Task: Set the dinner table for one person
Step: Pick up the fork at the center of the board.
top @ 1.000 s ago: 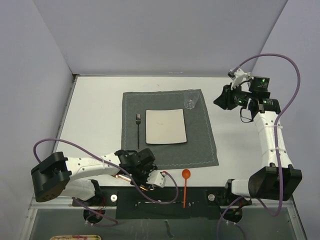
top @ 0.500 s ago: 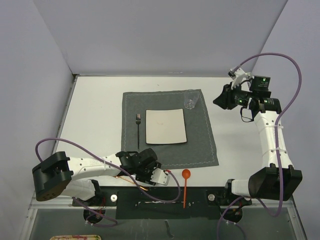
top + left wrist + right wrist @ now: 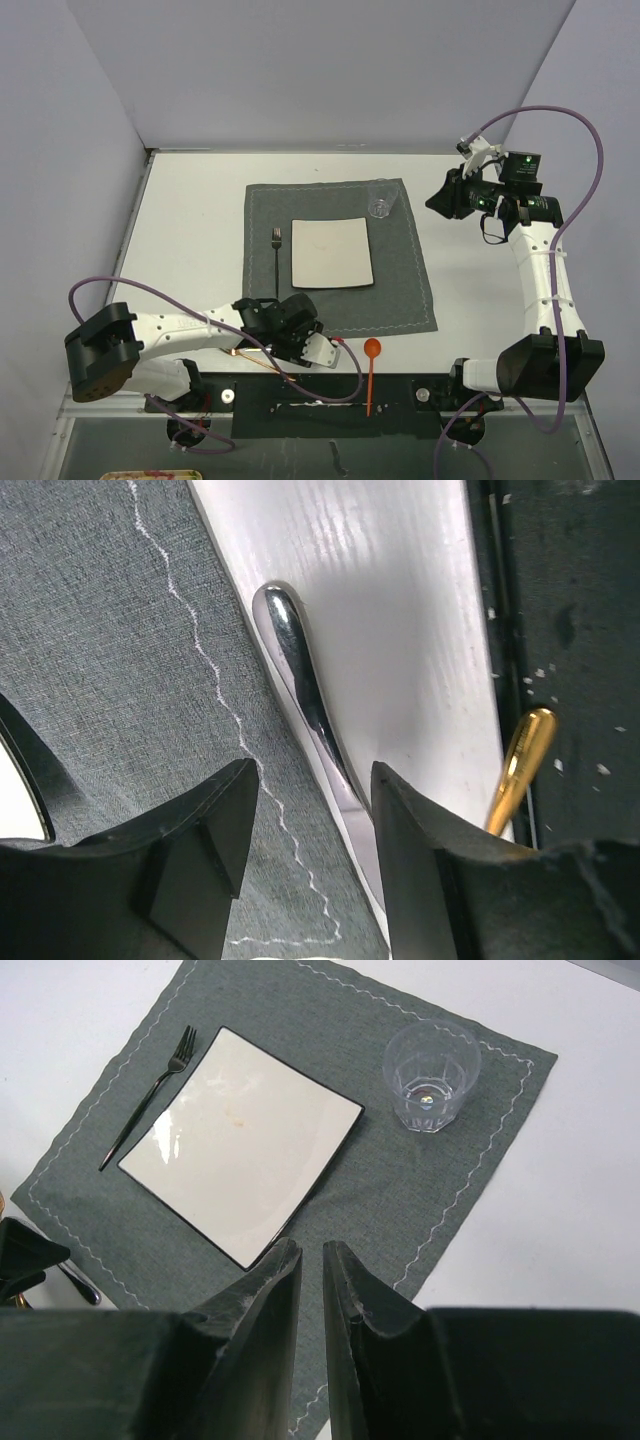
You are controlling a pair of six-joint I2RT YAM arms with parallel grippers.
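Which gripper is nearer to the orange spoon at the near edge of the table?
The left gripper. It is low, just left of the orange spoon, beside the placemat's near edge. The right gripper is raised at the far right, past the glass.
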